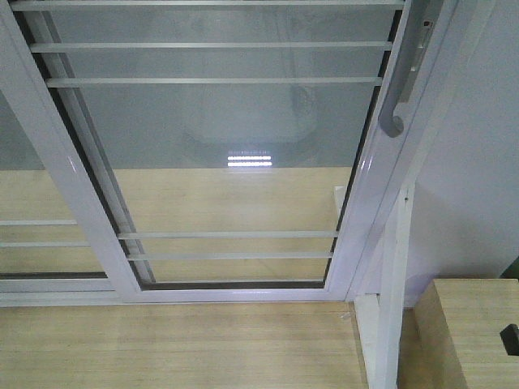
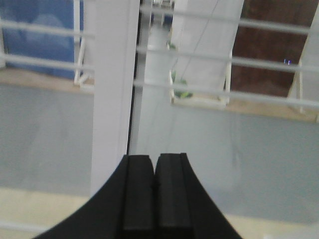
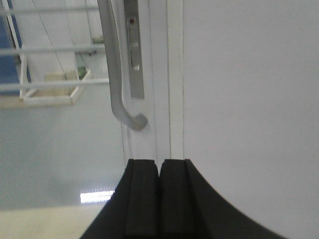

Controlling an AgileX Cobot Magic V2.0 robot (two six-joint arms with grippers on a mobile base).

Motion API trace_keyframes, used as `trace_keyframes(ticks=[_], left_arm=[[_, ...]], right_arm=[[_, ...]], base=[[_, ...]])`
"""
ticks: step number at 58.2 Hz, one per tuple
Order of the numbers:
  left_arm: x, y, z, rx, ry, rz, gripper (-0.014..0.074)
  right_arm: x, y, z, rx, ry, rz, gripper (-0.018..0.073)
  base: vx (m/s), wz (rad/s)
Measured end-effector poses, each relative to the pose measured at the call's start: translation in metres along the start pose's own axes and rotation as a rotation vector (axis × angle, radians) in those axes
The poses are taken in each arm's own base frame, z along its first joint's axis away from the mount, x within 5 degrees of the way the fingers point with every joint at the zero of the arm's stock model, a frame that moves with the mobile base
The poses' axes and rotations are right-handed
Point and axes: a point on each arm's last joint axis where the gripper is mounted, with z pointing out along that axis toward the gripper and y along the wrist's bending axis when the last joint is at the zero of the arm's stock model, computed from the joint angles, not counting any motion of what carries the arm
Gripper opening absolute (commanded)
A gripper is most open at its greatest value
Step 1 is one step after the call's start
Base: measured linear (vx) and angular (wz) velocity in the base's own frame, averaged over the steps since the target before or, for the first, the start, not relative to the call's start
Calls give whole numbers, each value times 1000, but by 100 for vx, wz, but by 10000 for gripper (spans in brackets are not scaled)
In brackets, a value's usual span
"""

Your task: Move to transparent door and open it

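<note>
At white-framed clear glass sliding door (image 1: 235, 138); left claw (image 2: 154, 162), right claw (image 3: 159, 164) clenched empty; next: right grips curved silver-grey handle (image 3: 110, 59).

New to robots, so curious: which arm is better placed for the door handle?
Right. The right gripper points just below the handle; the left gripper faces a handleless frame post.
</note>
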Motion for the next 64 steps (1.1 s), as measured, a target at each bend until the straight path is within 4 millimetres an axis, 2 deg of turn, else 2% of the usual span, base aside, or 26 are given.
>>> trace_keyframes(ticks=[9, 14, 20, 26, 32, 36, 40, 48, 54, 64], left_arm=[[-16, -1, -1, 12, -150, -45, -6], [-36, -5, -4, 22, -176, -52, -6], [-78, -13, -9, 36, -201, -41, -6], [-120, -20, -10, 41, -209, -15, -6], [-155, -26, 4, 38, -202, -3, -6], [-168, -28, 17, 35, -184, -2, -6], [-169, -28, 35, 25, -132, 0, -3], [-152, -25, 67, 2, 19, 0, 21], [-143, -24, 80, -9, 95, 0, 71], [-134, -23, 91, -20, 164, -1, 206]], right_arm=[[-19, 1, -2, -12, -191, 7, -8], [-39, 2, -6, -16, -249, 13, -7], [-80, 3, -13, -16, -324, -10, -5], [-116, 5, -13, -7, -325, -62, -4], [-144, 6, 2, -1, -295, -112, -3], [-151, 6, 20, -4, -252, -132, 0], [-151, 7, 36, -10, -212, -135, 7], [-136, 7, 68, -16, -82, -136, 52], [-127, 6, 83, -19, -9, -136, 126], [-114, 6, 102, -24, 71, -117, 307]], base=[[0, 0], [0, 0], [0, 0], [0, 0], [0, 0], [0, 0], [0, 0], [0, 0], [0, 0], [0, 0]])
